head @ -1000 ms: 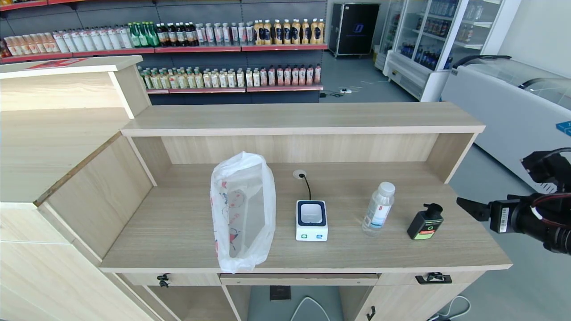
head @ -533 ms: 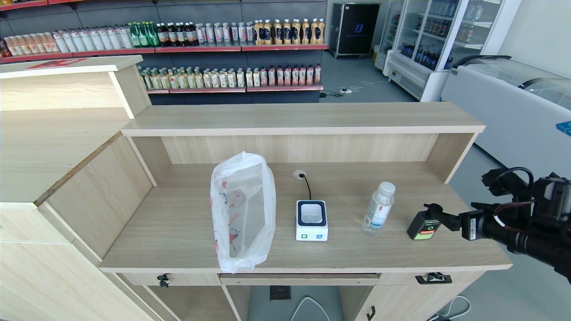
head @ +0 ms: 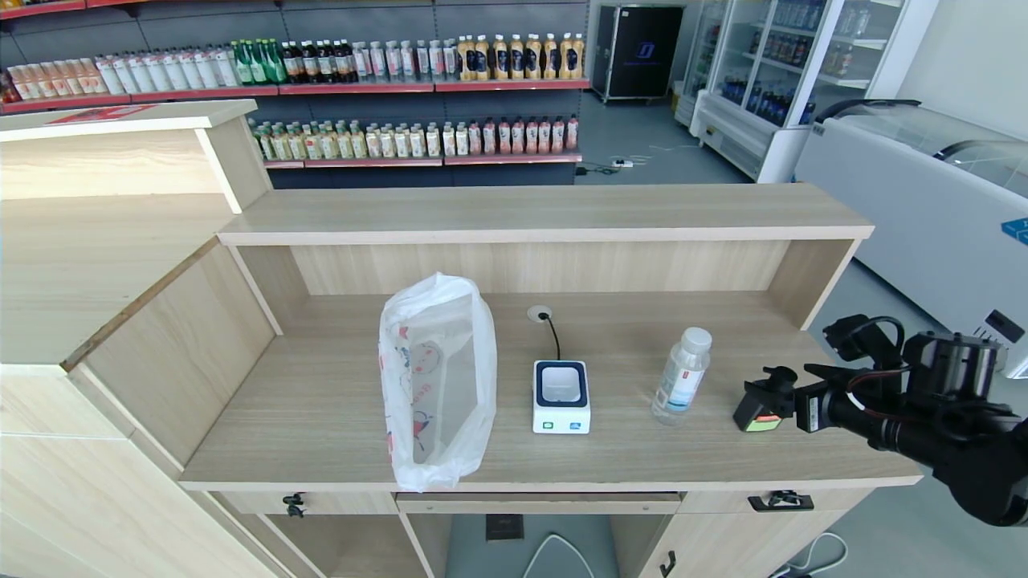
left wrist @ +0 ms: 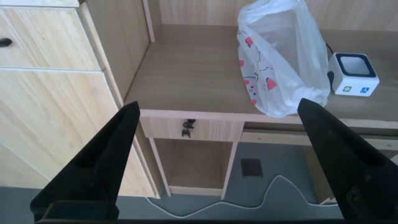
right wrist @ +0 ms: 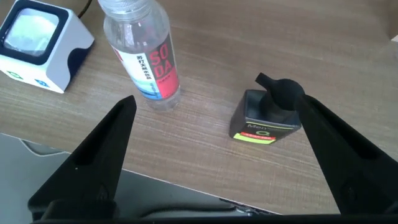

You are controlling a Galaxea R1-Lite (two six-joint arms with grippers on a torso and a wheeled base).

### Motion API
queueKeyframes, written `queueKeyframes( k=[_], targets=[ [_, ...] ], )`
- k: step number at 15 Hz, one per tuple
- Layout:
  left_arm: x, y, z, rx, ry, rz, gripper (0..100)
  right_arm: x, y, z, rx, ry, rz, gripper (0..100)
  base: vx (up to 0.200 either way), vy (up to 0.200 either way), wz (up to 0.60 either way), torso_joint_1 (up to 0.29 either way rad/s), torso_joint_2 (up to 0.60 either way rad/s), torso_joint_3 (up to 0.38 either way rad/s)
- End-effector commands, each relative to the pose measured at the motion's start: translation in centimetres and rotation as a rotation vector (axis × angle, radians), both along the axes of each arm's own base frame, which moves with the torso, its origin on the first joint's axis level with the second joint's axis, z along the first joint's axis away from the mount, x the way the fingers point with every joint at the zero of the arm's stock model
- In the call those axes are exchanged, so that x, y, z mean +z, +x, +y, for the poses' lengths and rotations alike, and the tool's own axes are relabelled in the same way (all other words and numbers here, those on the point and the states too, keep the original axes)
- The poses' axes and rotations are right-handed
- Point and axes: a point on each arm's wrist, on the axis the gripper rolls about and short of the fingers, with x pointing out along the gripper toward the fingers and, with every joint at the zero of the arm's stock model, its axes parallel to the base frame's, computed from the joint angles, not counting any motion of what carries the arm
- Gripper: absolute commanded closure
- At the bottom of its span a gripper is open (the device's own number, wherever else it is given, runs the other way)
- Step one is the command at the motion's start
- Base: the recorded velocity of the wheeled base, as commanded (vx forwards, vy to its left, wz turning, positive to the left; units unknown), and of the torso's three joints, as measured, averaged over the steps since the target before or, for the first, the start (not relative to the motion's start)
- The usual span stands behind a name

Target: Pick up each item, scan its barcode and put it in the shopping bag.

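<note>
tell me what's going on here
A robot is working a shop checkout counter. Its right end effector is open beside the black pump bottle, not yet gripping it. The water bottle, barcode scanner and shopping bag stand on the counter; the bag looks empty. The left end effector is open, held above the counter's front.
</note>
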Motion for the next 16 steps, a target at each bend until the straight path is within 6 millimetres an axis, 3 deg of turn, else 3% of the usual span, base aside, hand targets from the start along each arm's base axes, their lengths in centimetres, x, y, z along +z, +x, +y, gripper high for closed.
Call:
queueKeyframes(
  k=[1,7,16],
  targets=[
    [0.0,0.0,0.0,0.001,0.0,0.0,0,-1.6,0.5,0.4,0.019,0.009,0.042,0,0.0,0.0,0.0,0.0,0.0,0.0],
    [0.0,0.0,0.0,0.001,-0.002,-0.001,0,-3.2,2.6,2.7,0.138,0.02,0.016,0,0.0,0.0,0.0,0.0,0.0,0.0],
    [0.0,0.0,0.0,0.001,0.0,0.0,0,-5.5,6.3,4.4,0.184,0.011,-0.048,0,0.0,0.0,0.0,0.0,0.0,0.0]
  ],
)
